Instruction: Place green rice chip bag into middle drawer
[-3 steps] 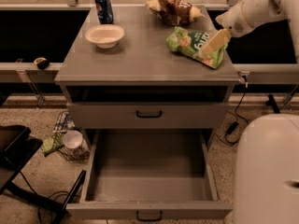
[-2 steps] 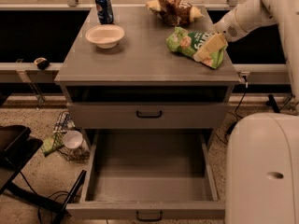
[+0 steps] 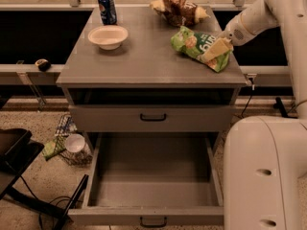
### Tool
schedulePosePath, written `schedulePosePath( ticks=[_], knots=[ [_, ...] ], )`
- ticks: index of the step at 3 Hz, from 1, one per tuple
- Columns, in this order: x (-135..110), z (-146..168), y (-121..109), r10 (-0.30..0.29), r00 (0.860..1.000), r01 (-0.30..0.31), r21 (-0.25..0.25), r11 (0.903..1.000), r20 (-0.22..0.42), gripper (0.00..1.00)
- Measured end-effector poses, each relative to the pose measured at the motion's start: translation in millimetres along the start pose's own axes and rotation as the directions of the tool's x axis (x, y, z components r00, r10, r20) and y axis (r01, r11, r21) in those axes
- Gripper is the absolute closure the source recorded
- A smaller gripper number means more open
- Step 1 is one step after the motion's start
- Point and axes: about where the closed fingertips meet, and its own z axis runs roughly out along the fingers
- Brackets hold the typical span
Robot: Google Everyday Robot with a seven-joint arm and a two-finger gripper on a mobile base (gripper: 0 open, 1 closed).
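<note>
Here, the light-green puffy rice chip bag with a dark-green label is lying on the right part of the grey bench, close to its right edge and outside any drawer. The pale claw is sitting on the right end of this bag and touching it, while the white arm is reaching to it from the upper right. I cannot tell if the claw is gripping the bag or only lying against it.

Lower down, the wide grey middle drawer is standing pulled out, showing its flat floor and its small black bar handle. Just above it, a closed grey drawer front is carrying a similar handle.

On the bench, a brown-and-tan snack bag is lying behind the green bag, near the back edge. A round cream bowl is standing on the left part, and a blue drink can is standing upright behind it.
</note>
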Motion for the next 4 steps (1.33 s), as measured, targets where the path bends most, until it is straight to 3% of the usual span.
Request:
schedulePosePath(
  ticks=[1,2,4],
  knots=[
    [0.1,-0.4,0.0,0.001,1.000,-0.001,0.000,1.0000,-0.003,0.65],
    [0.1,-0.3,0.0,0.001,1.000,-0.001,0.000,1.0000,-0.003,0.96],
    [-1.4,-2.7,-0.4,0.001,1.000,-0.001,0.001,1.0000,-0.003,1.00]
  ],
)
